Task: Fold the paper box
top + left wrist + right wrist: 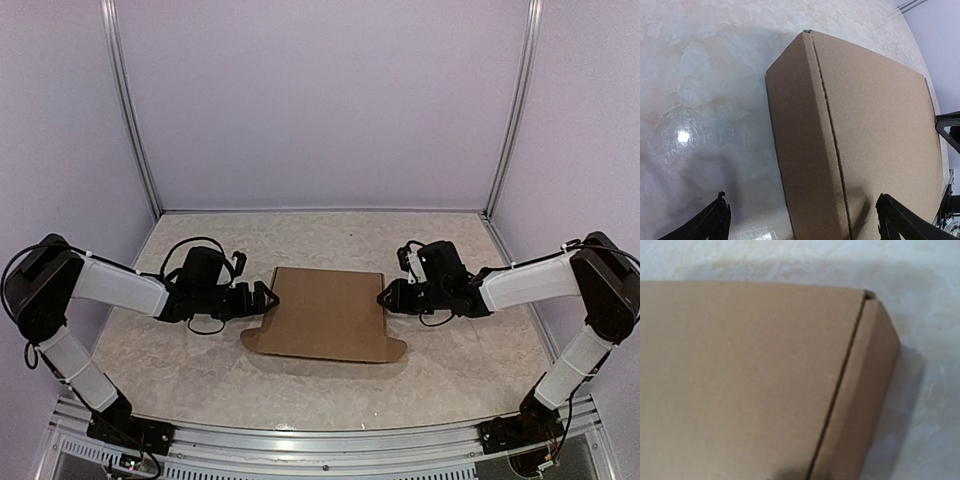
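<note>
Lilac walls [320, 100] close in a pale, marbled tabletop [200, 370]. From the overhead camera I see the paper box [325, 315] lying flat near the middle of it, plain brown and folded shut, with a small rounded tab poking out at each near corner. My left gripper [272, 299] sits at the box's left edge with its fingers spread. My right gripper [383, 297] is right at the box's right edge; from up here I cannot tell whether its fingers are apart or together.

On the left wrist camera, the paper box [865, 135] fills the right half of the view, and a perforated crease runs lengthwise near its left side. The two black fingers [710, 224] show at the bottom corners, wide apart and gripping nothing, with the box's near end lying between them. A lamp glare shines on the tabletop [705, 75].

On the right wrist camera, a blurred close-up shows one corner of the paper box [740, 375]: a dark seam divides the top panel from a narrow side panel. Tabletop [930, 300] lies beyond it. My own fingers are not visible here.
</note>
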Robot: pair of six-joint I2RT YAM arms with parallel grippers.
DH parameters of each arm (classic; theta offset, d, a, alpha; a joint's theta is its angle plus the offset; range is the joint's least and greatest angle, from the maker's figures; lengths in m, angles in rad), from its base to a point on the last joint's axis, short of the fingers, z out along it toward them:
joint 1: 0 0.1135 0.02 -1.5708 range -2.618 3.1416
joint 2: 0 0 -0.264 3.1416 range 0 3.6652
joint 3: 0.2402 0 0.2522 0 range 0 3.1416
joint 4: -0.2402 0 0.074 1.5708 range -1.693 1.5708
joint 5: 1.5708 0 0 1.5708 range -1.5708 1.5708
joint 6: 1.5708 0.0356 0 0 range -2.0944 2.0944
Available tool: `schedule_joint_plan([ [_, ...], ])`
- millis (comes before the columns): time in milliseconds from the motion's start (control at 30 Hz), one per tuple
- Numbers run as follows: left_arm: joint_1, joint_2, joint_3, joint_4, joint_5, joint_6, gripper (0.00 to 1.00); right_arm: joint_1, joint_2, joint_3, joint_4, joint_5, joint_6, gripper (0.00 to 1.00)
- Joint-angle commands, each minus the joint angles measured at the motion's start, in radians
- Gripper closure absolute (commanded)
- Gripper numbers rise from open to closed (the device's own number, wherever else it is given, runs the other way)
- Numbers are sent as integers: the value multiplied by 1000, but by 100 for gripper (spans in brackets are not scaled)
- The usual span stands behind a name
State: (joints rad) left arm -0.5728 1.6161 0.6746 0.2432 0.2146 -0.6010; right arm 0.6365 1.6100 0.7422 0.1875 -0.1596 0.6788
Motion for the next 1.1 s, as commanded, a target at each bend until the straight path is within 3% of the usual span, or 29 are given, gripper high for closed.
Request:
schedule_joint_plan([
  [0,7,31,18,61,54,-32,1,-9,4,-26,12,13,8,78],
  [400,7,52,10,141,113,-106,1,-46,-42,-104,24,-1,1,100],
  [767,-37,67,-93,371,194,-337,1,-67,-84,-158,30,5,-1,100],
  [1067,-115,98,-101,368,130,-409,1,-87,-85,-203,69,-10,8,100],
])
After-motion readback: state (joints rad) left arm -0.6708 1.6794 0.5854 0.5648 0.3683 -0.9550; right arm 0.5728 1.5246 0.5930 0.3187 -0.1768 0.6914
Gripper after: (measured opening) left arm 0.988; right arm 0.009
